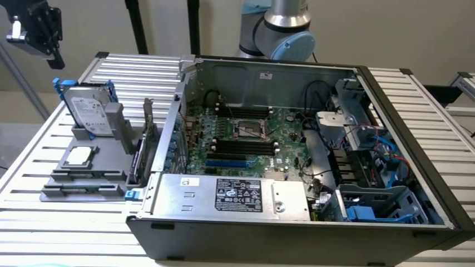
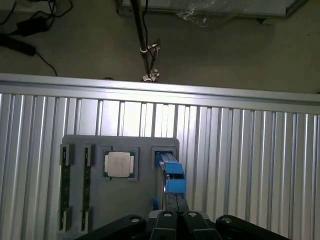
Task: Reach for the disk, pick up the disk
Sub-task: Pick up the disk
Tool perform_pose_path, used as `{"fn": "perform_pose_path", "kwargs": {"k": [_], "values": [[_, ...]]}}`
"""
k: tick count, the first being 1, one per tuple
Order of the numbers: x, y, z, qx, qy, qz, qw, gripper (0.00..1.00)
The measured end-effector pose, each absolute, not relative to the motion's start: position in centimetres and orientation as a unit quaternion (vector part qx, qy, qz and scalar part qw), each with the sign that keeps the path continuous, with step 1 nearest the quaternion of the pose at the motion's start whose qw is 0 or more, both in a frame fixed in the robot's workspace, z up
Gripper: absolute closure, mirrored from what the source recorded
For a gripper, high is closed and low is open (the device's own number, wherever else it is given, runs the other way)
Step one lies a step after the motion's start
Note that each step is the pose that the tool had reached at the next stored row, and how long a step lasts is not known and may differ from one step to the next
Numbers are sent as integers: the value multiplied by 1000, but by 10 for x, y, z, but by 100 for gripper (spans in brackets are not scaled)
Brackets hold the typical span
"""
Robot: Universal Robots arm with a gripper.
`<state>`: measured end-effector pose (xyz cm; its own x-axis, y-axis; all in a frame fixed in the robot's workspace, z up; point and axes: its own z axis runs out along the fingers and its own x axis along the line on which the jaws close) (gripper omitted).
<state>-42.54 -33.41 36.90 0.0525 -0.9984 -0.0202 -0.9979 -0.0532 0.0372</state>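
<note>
The open computer case (image 1: 297, 236) sits closest in the exterior view and is the biggest thing in it, its board and cabling exposed, lying on a slatted metal table (image 1: 52, 228). On the exterior view's left of the case, a grey holder tray (image 1: 104, 162) rests on the slats. The disk (image 1: 88, 111) stands on edge in a slot at the far end of that tray, leaning a little, label side showing and its blue carrier bracket framing it. From the wrist view only its thin top edge and the blue bracket (image 2: 173, 176) present themselves. The gripper (image 2: 176, 216) hangs well above the tray, touching nothing, with its fingers pressed together and nothing between them; the disk's edge lies roughly in line with them. A small square chip (image 2: 119, 164) lies flat in its own recess just beside the disk's slot. The main risk, as I judge it, is the closed fingers. Brought down like this, they would hit the bracket's upper edge instead of straddling it, and could jam or tip the disk in its slot. A grip on the blue plastic alone might flex or slip. Drift to one side could also catch the tray's upright post or nudge the chip.
</note>
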Motion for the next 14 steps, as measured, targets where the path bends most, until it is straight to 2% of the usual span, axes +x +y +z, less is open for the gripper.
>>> {"fn": "perform_pose_path", "kwargs": {"k": [2, 4, 5, 7, 10, 11, 13, 14], "values": [[-425, -334, 369, 725, -688, -20, 7, 88], [-425, -334, 369, 725, -688, -21, 6, 76], [-425, -334, 369, 725, -688, -21, 6, 76], [-425, -334, 369, 726, -688, -21, 6, 64], [-425, -334, 368, 726, -688, -22, 5, 58], [-425, -334, 367, 726, -688, -22, 5, 47], [-425, -334, 365, 726, -687, -23, 4, 47], [-425, -334, 363, 726, -687, -23, 4, 40]]}}
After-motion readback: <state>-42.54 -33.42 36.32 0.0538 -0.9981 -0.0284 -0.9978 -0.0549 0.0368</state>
